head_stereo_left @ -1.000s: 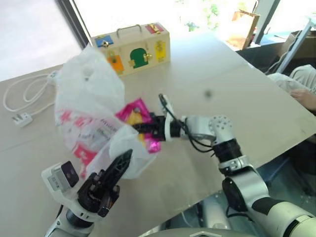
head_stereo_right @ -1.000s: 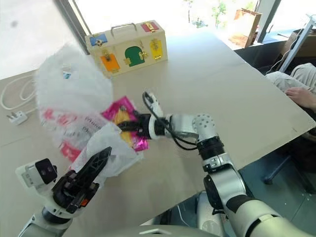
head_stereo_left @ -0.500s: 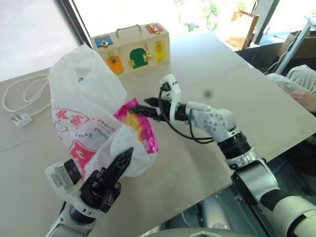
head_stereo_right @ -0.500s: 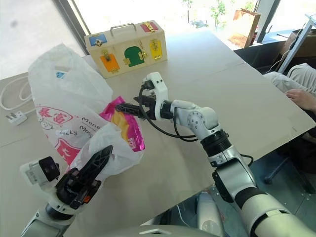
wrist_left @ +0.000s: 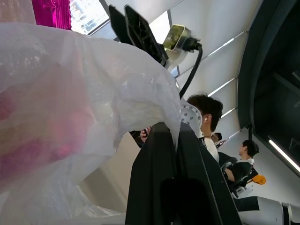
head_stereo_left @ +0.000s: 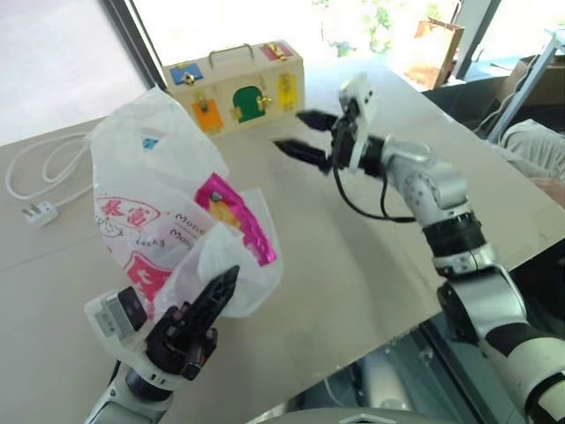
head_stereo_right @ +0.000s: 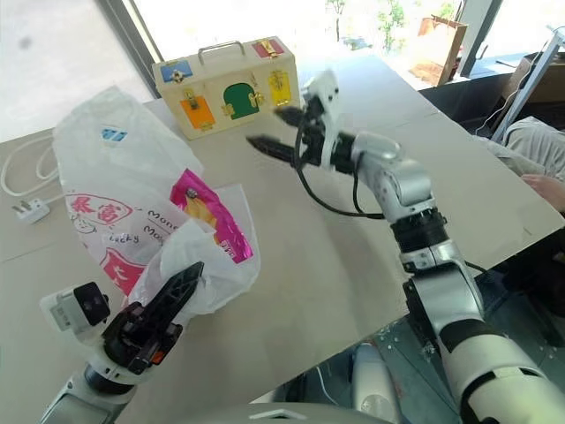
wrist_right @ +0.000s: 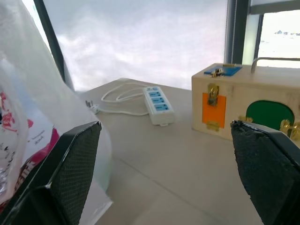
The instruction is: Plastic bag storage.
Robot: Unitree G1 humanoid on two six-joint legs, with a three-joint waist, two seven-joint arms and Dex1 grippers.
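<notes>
The plastic bag, white and crinkly with red print, stands puffed up on the left of the table. My left gripper is at its near side, shut on a fold of the bag's film at the mouth. A magenta chip packet sticks out of the bag's opening. My right gripper hangs open and empty in the air, up and to the right of the bag, its fingers pointing toward it.
A wooden box with coloured latches stands at the back of the table. A white power strip with its cable lies at the back left. A seated person is at the right edge.
My right gripper opened, let go of the magenta packet and rose away to the right and back. The packet stays in the bag's mouth. The left gripper kept its grip.
</notes>
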